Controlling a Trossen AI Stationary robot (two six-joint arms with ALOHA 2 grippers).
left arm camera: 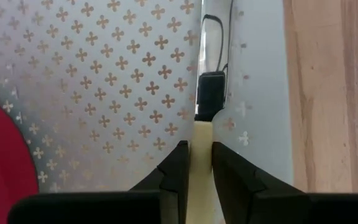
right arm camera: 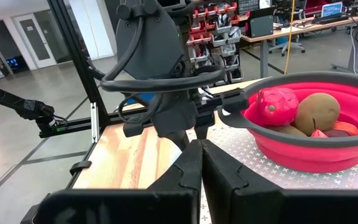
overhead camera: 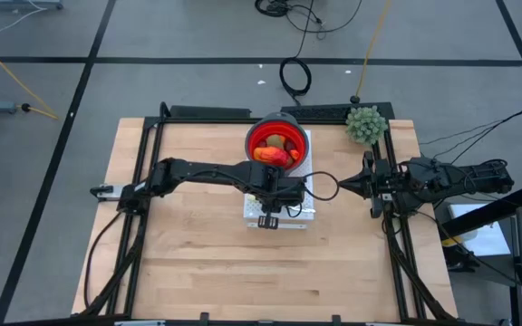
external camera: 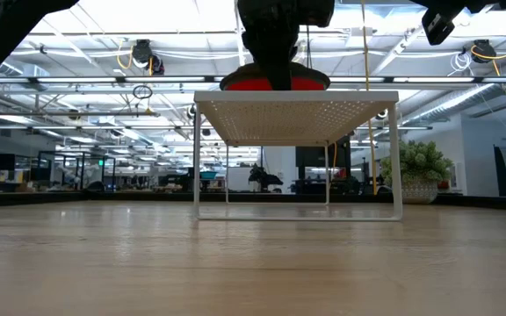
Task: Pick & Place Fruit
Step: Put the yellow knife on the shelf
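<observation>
Open workshop floor with benches and ceiling lights behind a wooden table [overhead camera: 198, 263]. At its middle, a white perforated rack [external camera: 297, 112], with a red bowl [right arm camera: 316, 155] on top, just beyond the left hand [overhead camera: 267, 220]. Inside the bowl, the fruit [right arm camera: 303, 112]: red, brown and orange pieces heaped together. Left hand over the rack's near edge, fingers [left arm camera: 176, 174] pinching a pale yellow handle [left arm camera: 202, 155]. Right hand [right arm camera: 201, 152] beside the rack, pressed together, holding nothing.
</observation>
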